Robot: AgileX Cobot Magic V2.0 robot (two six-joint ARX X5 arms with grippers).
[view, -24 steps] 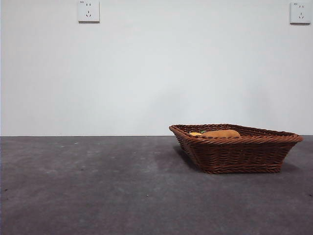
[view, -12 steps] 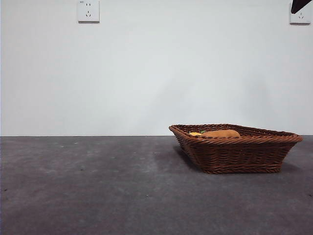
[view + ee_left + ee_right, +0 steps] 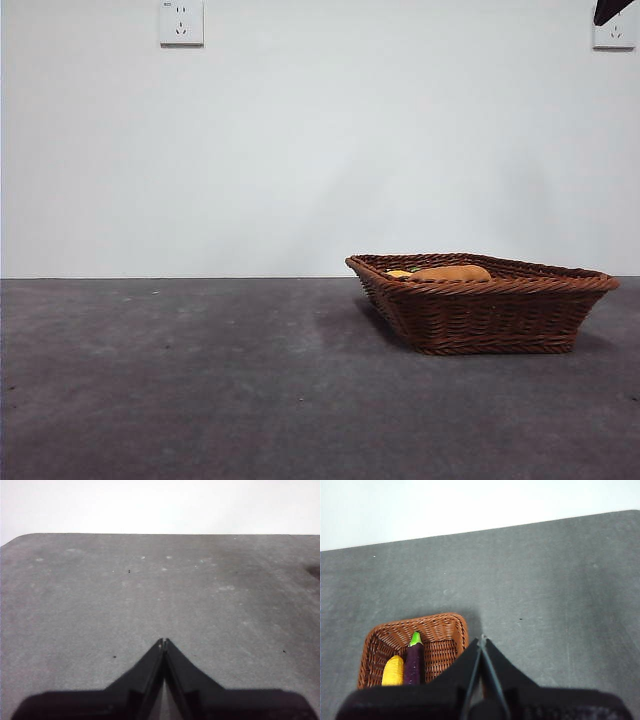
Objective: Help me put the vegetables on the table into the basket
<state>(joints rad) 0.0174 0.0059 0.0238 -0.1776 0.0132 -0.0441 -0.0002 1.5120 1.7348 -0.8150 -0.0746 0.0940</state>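
Note:
The brown woven basket [image 3: 485, 303] stands on the grey table [image 3: 200, 380] at the right. The tan potato [image 3: 452, 273] and a bit of the yellow vegetable [image 3: 399, 273] show over its rim. In the right wrist view the basket [image 3: 442, 630] holds the purple eggplant [image 3: 414, 661] and the yellow vegetable [image 3: 393, 670]; the potato is hidden there behind the jaws. My right gripper [image 3: 482, 641] is shut and empty, high above the basket; its black tip [image 3: 610, 10] shows at the top right corner. My left gripper [image 3: 163, 642] is shut and empty over bare table.
Two wall sockets [image 3: 181, 22] sit high on the white wall behind the table. The table's far edge [image 3: 150, 534] meets the wall in the left wrist view.
A black arm tip has come into the front view's top right corner since one second ago. The basket and vegetables have not moved.

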